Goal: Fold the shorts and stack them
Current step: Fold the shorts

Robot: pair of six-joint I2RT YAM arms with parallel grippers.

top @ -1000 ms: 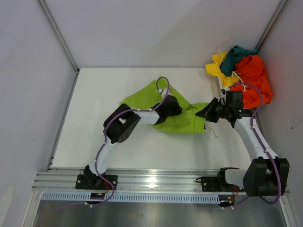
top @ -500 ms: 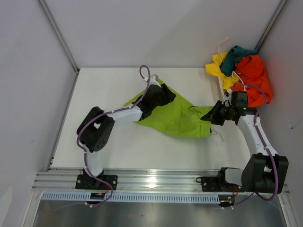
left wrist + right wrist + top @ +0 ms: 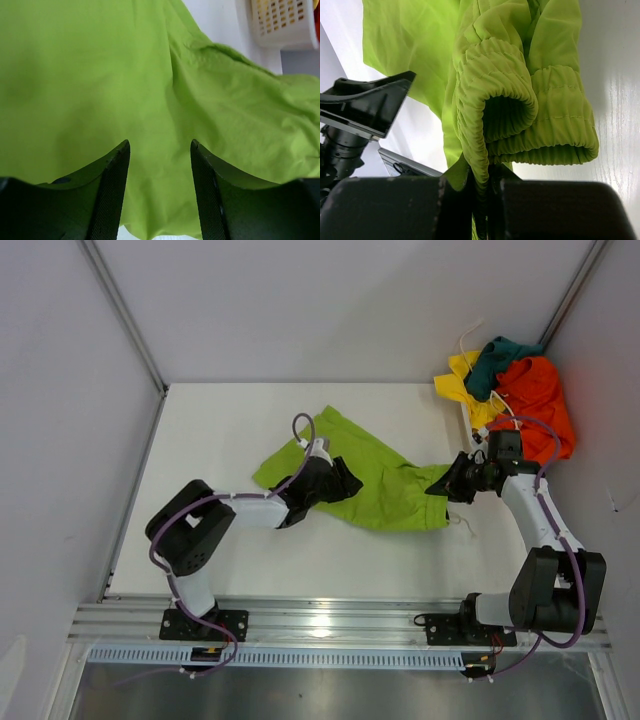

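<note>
1. A white table [image 3: 220, 430] stands between plain grey walls [image 3: 350, 300]. At its far right corner a white mesh basket [image 3: 285, 25] carries the orange shorts [image 3: 540, 400], the yellow shorts [image 3: 455, 380] and the teal shorts [image 3: 495, 360].
2. The lime green shorts [image 3: 390, 485] lie spread in the middle of the table.
3. The left gripper [image 3: 160, 145] is over their left part, its fingers well apart and gripping nothing.
4. The right gripper [image 3: 482, 187] is clenched on the elastic waistband at their right end.
</note>
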